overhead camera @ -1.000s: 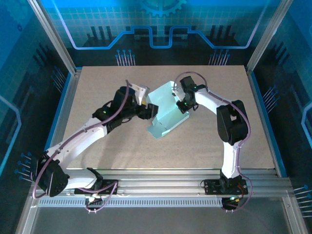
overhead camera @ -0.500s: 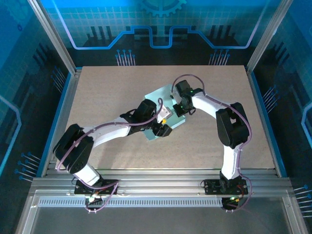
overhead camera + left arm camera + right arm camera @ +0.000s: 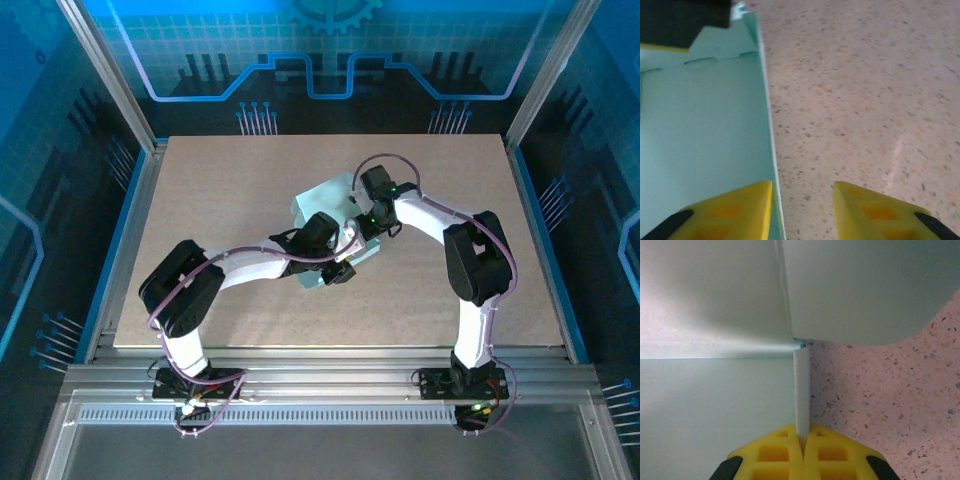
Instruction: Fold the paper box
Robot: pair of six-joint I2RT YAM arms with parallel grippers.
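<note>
Paper box (image 3: 320, 200) — wall fold in hand.
Right gripper (image 3: 802, 440) clenched on its flap; left gripper (image 3: 802, 189) parted astride wall edge — pinch squarely.

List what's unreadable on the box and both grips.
- Left wrist view: paper box runs off left and bottom edges; a dark blurred shape covers its far corner. Whether left gripper touches the wall edge between its fingers: unclear.
- Right wrist view: right gripper pinches a thin strip; which flap is cut off by the frame.
- Top view: both grippers cover the box's near half; fold state unclear.
</note>
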